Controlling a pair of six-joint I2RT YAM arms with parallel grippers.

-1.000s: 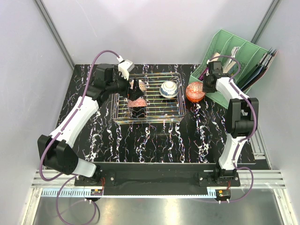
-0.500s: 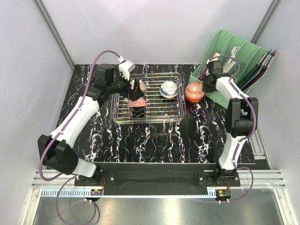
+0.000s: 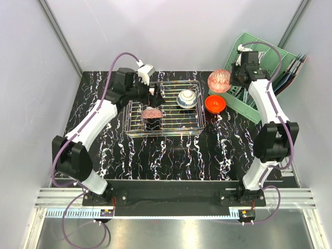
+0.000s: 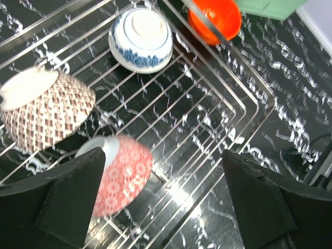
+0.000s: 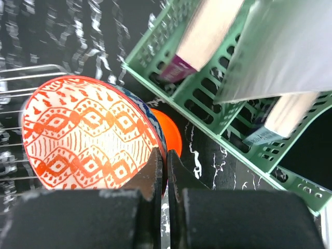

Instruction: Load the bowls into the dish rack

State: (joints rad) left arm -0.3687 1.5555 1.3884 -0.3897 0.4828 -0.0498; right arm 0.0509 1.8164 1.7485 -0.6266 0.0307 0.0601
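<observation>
On the near side of the dish rack (image 3: 171, 133), a pink-red patterned bowl (image 4: 122, 174) was seen tilted on its side. A brown-patterned bowl (image 4: 46, 111) was propped just beside it, and a blue-and-white bowl (image 4: 141, 39) was set upside down farther along the wires. Above these the left hand (image 4: 163, 171) was held with its fingers spread wide and nothing between them. Just outside the rack's right end, the plain orange-red bowl (image 3: 215, 103) was seen on the black marbled surface (image 3: 171, 161). Farther back, beside the green file organiser (image 3: 262, 57), the right hand (image 5: 166, 155) was pinched on the rim of another patterned bowl (image 5: 88, 132), which was held clear of the surface above the orange-red one. The carrying step was judged to be in hand: three bowls racked, one aloft, one not yet taken. The next move was judged to call for the held bowl to be swung left over the rack's wall and lowered into the bare right end, clear of the blue-and-white bowl, before the fingers were parted.
</observation>
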